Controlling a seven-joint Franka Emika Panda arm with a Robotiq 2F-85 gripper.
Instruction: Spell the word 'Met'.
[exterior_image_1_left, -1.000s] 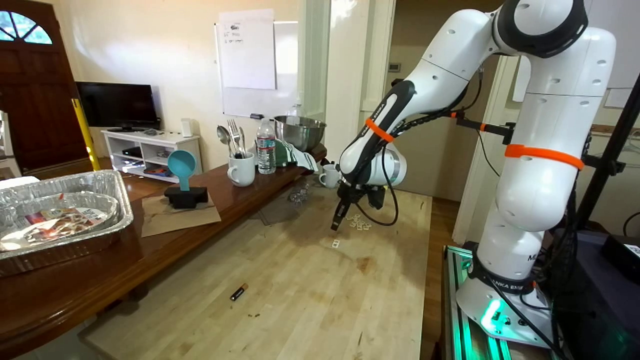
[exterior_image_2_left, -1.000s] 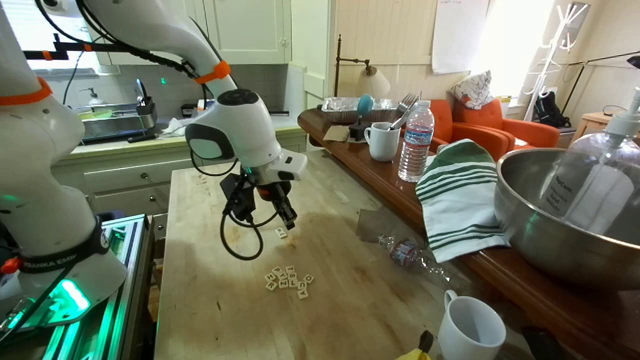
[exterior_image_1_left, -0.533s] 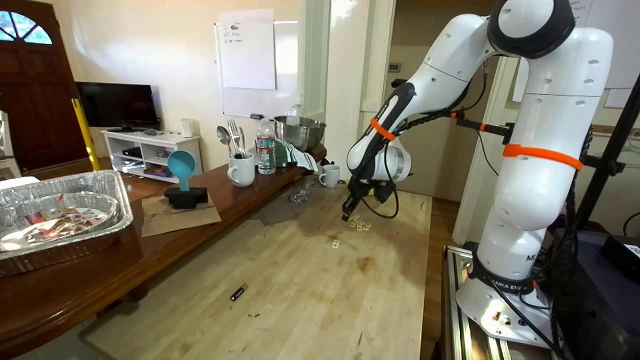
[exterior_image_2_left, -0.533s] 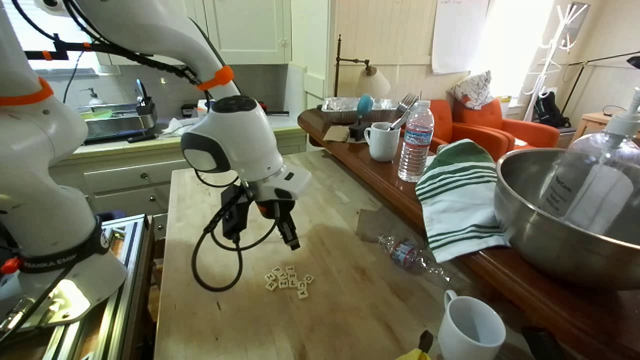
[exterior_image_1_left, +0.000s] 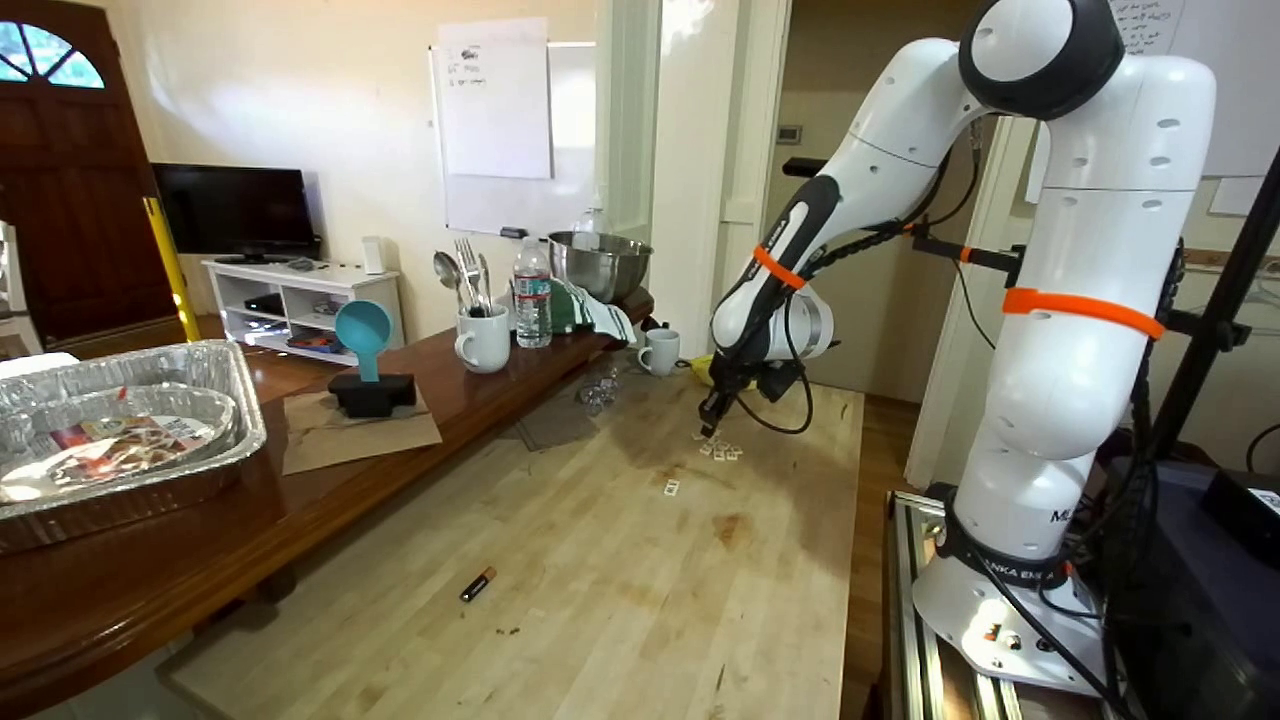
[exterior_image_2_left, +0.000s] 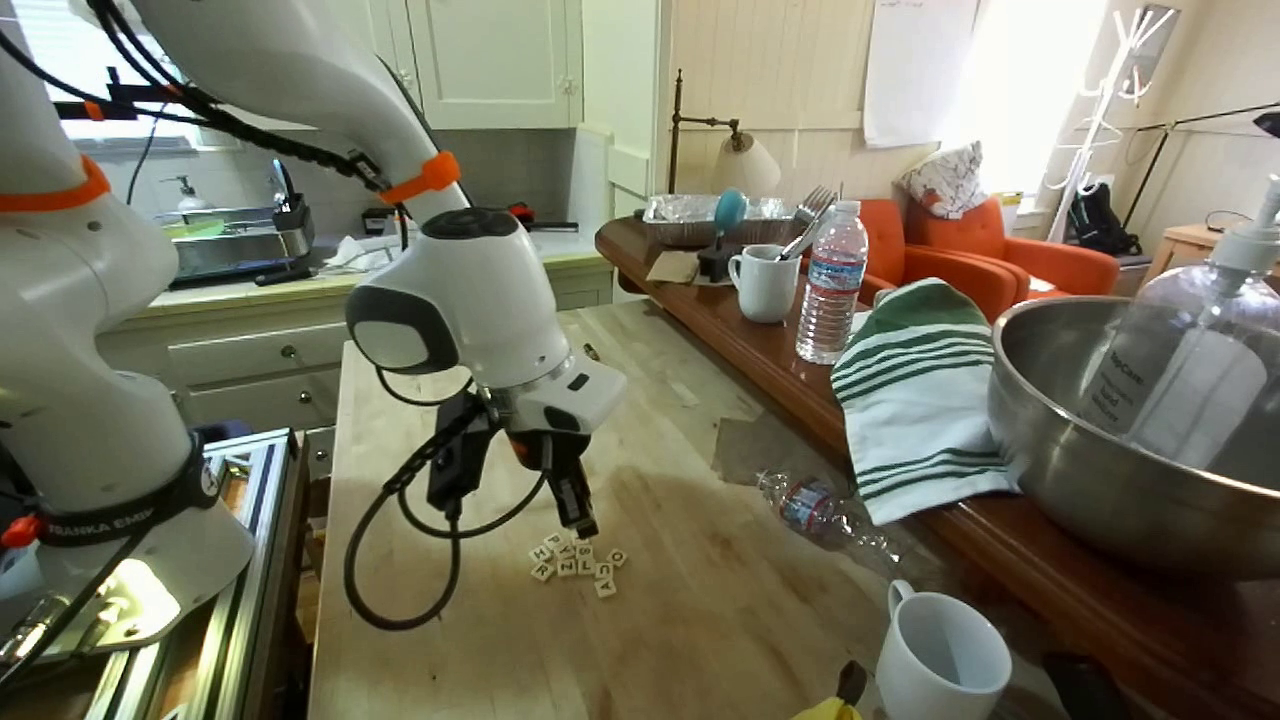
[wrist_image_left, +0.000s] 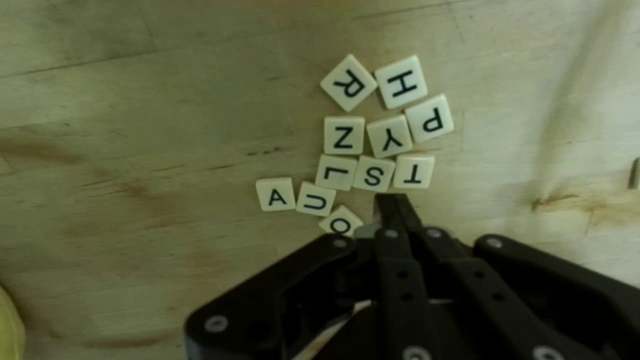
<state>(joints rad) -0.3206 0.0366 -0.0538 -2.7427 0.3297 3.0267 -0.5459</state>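
Set-apart pair: what look like two letter tiles side by side on the tabletop, well apart from the rest and not visibly shifted over the last second. The letters are too small to read; since no M or E shows in the letter cluster, these are probably M and E.

Fingertips: moved in the last second from near the pair to the edge of the cluster, as both exterior views show. The word is judged to lack only its final letter, and the move reads as an approach to it.

T tile: flat, face up, on the outer edge of the cluster, just ahead of the fingertips in the wrist view, its letter inverted there. It touches, or lies just beside, the S tile; which cannot be told.

Jaws: closed together, with nothing seen between them. For a pinch they would first need to part; a push might carry the S tile along.

Arm: elbow high, forearm sloping down to the wrist, fingertips directed down on a slant at the cluster's edge. Contact with any tile or the tabletop cannot be made out.

Base lamp: green one second earlier, now white; its bearing on the task is unknown.
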